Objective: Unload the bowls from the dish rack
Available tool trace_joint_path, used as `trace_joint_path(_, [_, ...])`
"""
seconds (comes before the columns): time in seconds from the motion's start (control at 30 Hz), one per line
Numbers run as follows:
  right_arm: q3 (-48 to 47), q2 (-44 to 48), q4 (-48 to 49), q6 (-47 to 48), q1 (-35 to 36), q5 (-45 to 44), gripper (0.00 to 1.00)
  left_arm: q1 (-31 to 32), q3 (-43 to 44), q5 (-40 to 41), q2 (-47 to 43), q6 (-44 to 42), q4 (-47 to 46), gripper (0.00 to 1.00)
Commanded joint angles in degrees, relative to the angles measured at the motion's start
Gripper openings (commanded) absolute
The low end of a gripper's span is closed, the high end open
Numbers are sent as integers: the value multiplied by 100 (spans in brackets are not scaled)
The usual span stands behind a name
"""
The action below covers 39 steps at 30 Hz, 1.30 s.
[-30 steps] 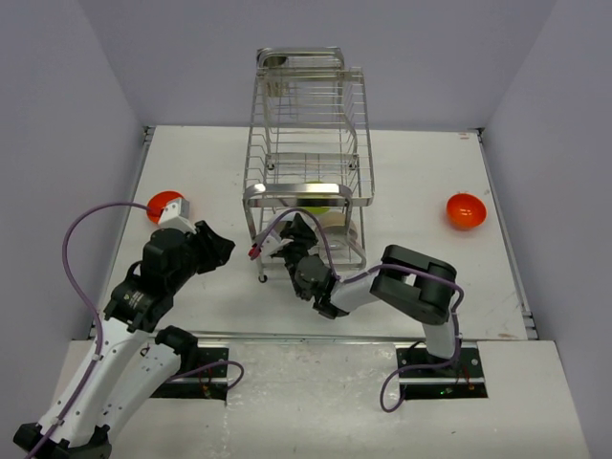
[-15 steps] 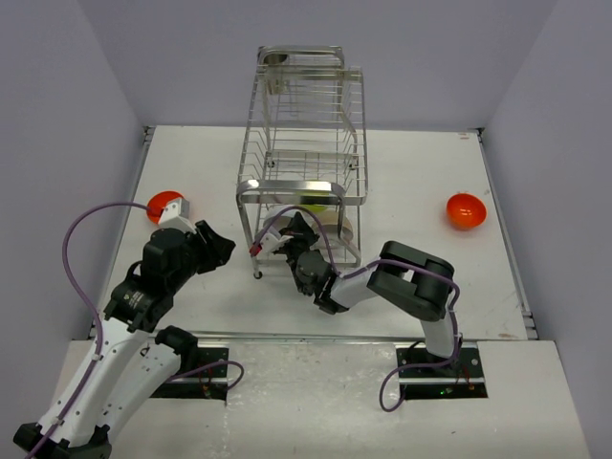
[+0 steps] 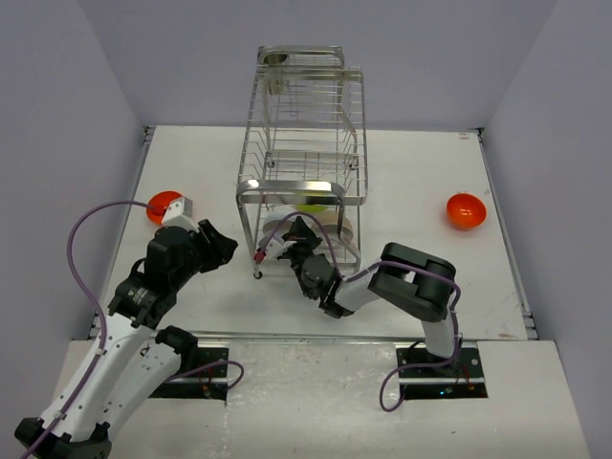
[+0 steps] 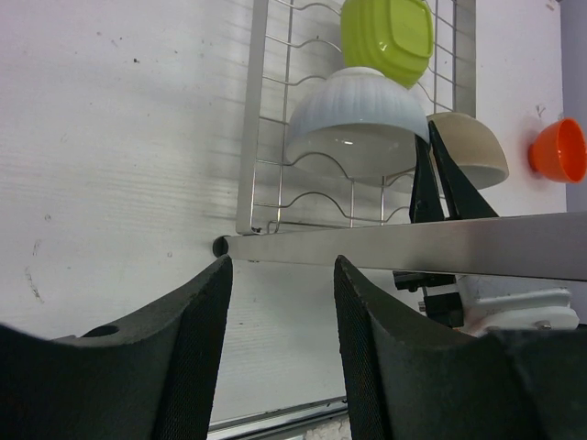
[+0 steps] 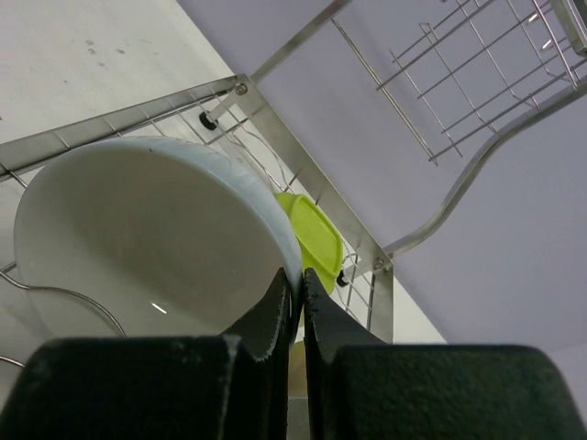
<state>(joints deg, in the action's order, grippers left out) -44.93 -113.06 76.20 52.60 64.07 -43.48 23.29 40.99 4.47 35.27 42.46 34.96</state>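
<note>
One orange bowl [image 3: 164, 205] is sitting unloaded at the table's left edge. Near it the left gripper [image 3: 228, 247] is hovering empty with its fingers spread, probably waiting. Inside the dish rack [image 3: 304, 115], the right gripper [image 5: 292, 291] is pinching the white bowl [image 5: 156, 238] by its rim, likely to lift it out. A second orange bowl [image 3: 466, 210] is lying far right.
</note>
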Motion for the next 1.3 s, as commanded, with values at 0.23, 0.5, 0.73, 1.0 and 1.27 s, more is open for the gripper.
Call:
trace_joint_path(0.23, [133,319,1564,417,175,7,0,18,-162,-25,156,105,-393,50])
trace_joint_path(0.5, [11,311,1863,962,255,77,0,18,-311,-86,218,131,-525,50])
trace_joint_path(0.73, [-174,310,1881,1297,246,287,0,18,-399,-139,235,140,-578,50])
trace_joint_path(1.0, [-236,626,1889,1499,246,402,0,18,-505,-183,217,175,-639,50])
trace_joint_path(1.27, [-332,837,1898,1692,237,569,0,18,-513,-227,253,193,-684,50])
